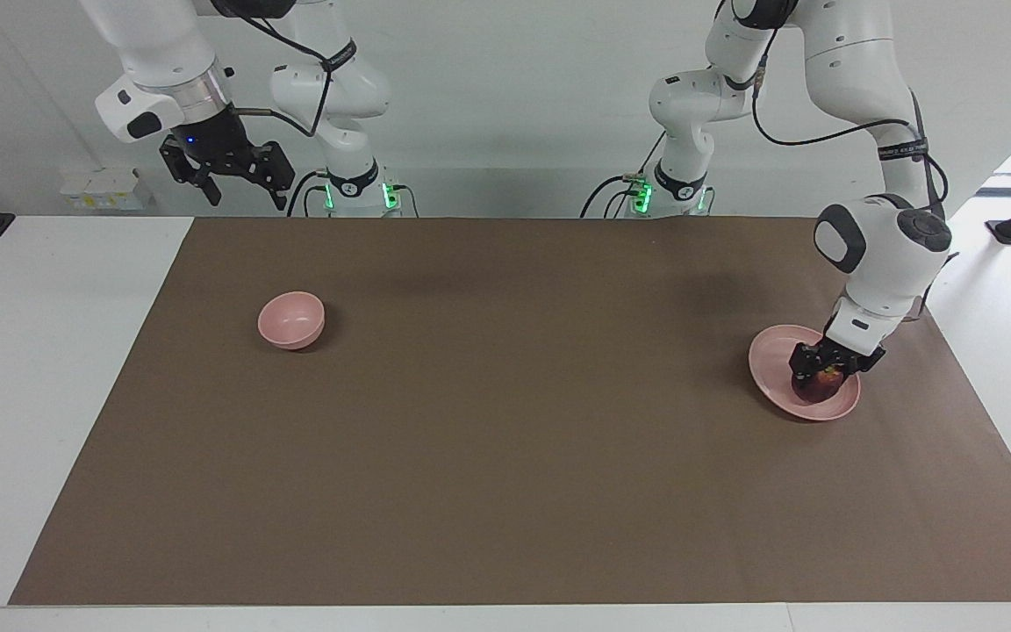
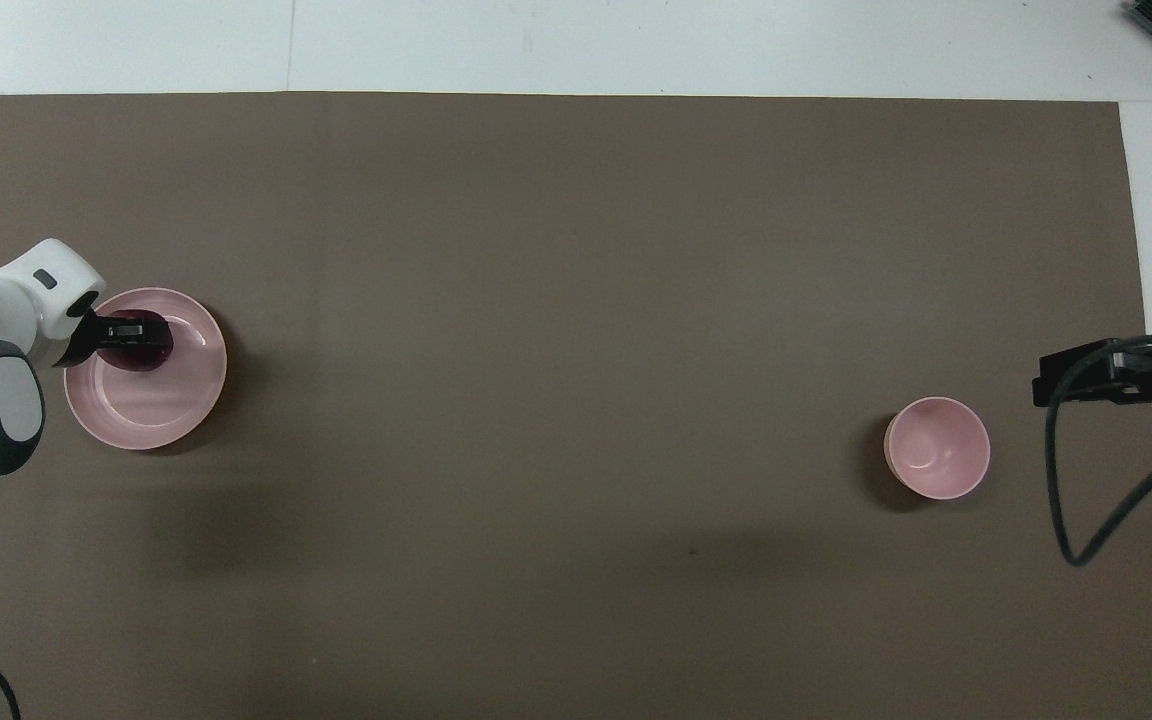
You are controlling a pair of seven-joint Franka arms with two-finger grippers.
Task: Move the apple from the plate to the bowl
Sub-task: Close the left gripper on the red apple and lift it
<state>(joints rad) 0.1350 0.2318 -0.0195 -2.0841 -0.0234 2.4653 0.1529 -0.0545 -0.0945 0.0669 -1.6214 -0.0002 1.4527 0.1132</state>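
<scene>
Left gripper (image 1: 825, 373): I see it down on the flat pale pink plate (image 1: 773, 379), fingers closing around the apple.
Apple (image 1: 818, 387): small, round, dark red; it sits on the plate, at the left arm's end of the brown table mat (image 1: 505, 456).
Bowl (image 1: 291, 319): small, deep, pale pink; it stands well apart, toward the right arm's end.
Right gripper (image 1: 238, 187): I see it waiting, raised above the right arm's end of the mat, fingers spread and holding nothing.
</scene>
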